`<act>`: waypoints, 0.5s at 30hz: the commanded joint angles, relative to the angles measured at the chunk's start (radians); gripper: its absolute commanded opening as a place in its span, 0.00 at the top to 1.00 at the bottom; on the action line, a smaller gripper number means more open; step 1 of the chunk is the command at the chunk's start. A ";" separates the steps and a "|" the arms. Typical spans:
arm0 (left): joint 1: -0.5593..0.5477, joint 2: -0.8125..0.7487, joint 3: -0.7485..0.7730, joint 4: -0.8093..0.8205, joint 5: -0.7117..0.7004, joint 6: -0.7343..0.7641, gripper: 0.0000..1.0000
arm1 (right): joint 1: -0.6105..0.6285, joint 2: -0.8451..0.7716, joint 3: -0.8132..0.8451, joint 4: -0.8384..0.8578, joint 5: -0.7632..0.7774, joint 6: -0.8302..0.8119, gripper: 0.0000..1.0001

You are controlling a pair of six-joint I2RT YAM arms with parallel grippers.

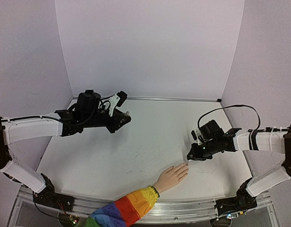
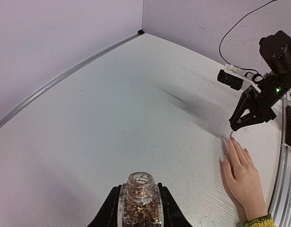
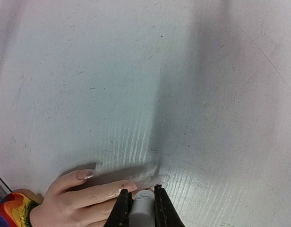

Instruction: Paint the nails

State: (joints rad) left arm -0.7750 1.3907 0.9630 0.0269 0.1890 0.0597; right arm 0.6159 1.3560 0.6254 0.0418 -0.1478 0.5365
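A flesh-coloured hand [image 1: 171, 177] in a rainbow-striped sleeve [image 1: 126, 208] lies flat near the table's front edge, fingers pointing up and right. Its pale nails [image 3: 129, 186] show at the fingertips in the right wrist view. My right gripper [image 1: 191, 157] hovers right at those fingertips, shut on a greyish-white polish brush cap [image 3: 143, 208]; the brush end reaches down by a fingertip. My left gripper [image 1: 121, 118] is held up at the back left, shut on an open glass polish bottle [image 2: 140, 201] full of coppery glitter.
The white table [image 1: 136, 142] is enclosed by pale lilac walls on three sides. A metal rail [image 1: 183, 208] runs along the front edge, where both arm bases are bolted. The right arm's black cable [image 1: 230, 109] loops above it.
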 commanded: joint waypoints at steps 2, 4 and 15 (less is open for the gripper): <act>0.006 -0.020 0.043 0.054 0.015 0.003 1.00 | -0.003 -0.001 0.002 -0.042 0.030 0.014 1.00; 0.006 -0.019 0.042 0.053 0.016 0.002 1.00 | -0.004 0.003 0.003 -0.042 0.025 0.014 1.00; 0.007 -0.021 0.040 0.054 0.017 0.002 1.00 | -0.003 0.020 0.002 -0.042 0.026 0.010 1.00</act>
State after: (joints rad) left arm -0.7750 1.3907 0.9630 0.0269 0.1894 0.0593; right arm 0.6159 1.3628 0.6254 0.0364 -0.1379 0.5430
